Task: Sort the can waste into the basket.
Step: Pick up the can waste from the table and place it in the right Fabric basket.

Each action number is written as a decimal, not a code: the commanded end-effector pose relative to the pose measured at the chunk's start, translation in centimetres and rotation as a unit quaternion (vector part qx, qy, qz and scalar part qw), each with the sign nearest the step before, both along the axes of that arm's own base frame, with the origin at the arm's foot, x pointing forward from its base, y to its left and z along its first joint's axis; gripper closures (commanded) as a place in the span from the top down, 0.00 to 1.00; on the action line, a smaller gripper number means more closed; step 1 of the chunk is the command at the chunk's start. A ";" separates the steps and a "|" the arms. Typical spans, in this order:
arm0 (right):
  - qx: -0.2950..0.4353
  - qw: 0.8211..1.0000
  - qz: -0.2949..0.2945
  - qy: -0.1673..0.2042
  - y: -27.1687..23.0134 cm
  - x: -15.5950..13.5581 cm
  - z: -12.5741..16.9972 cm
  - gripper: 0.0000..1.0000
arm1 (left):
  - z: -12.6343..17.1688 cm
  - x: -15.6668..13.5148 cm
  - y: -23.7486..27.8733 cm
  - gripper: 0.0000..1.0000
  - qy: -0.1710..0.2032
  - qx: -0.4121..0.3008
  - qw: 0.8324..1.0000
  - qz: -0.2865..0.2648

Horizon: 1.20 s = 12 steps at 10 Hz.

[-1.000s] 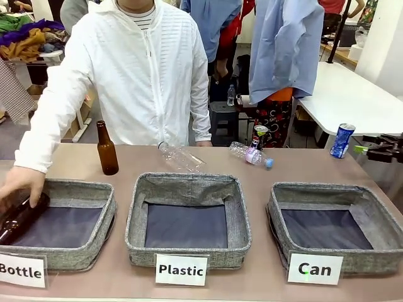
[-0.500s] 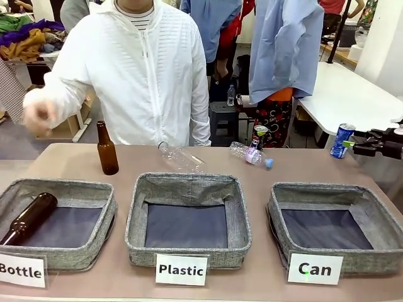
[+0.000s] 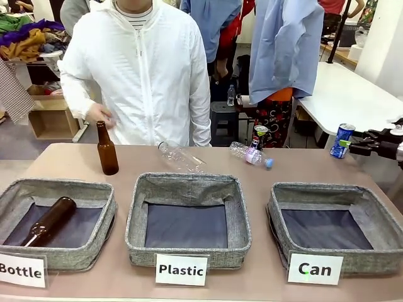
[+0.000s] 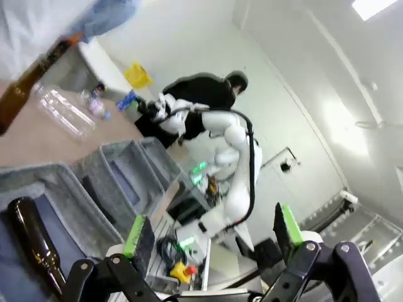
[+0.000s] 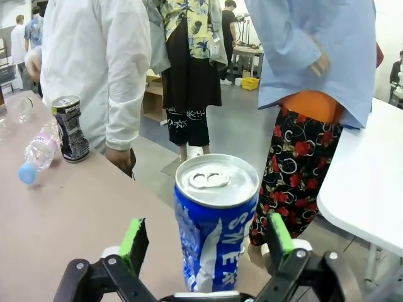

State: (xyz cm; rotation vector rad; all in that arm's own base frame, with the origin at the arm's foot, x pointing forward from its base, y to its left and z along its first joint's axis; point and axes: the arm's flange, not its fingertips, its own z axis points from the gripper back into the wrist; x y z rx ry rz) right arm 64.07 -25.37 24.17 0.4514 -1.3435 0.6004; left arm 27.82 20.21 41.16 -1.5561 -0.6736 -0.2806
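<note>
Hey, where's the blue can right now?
In the front view, the blue can is upright at the table's far right corner, beyond the Can basket, between the fingers of the open right gripper.

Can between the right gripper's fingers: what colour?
The can is blue with white lettering, silver top; clearest in right wrist view.
</note>
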 end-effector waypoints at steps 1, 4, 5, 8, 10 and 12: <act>0.022 1.000 -0.014 0.003 0.3 1.4 0.1 1.00 | -1.8 1.1 -5.8 1.00 0.018 0.074 0.995 -0.062; 0.033 0.999 -0.010 0.007 0.8 1.6 0.2 1.00 | -5.0 2.9 -11.1 1.00 0.041 0.149 0.985 -0.071; 0.035 0.999 -0.008 0.012 0.8 1.5 0.2 1.00 | -3.5 2.4 -8.5 1.00 0.036 0.093 0.993 -0.069; 0.032 0.999 0.005 0.021 0.8 1.6 0.4 0.00 | -3.5 2.4 -8.5 1.00 0.036 0.093 0.993 -0.069; 0.039 0.999 0.006 0.017 1.0 1.7 0.7 0.00 | -3.5 2.4 -8.5 1.00 0.036 0.093 0.993 -0.069; 0.048 0.998 0.031 0.018 1.7 0.6 2.1 0.04 | -3.5 2.4 -8.5 1.00 0.036 0.093 0.993 -0.069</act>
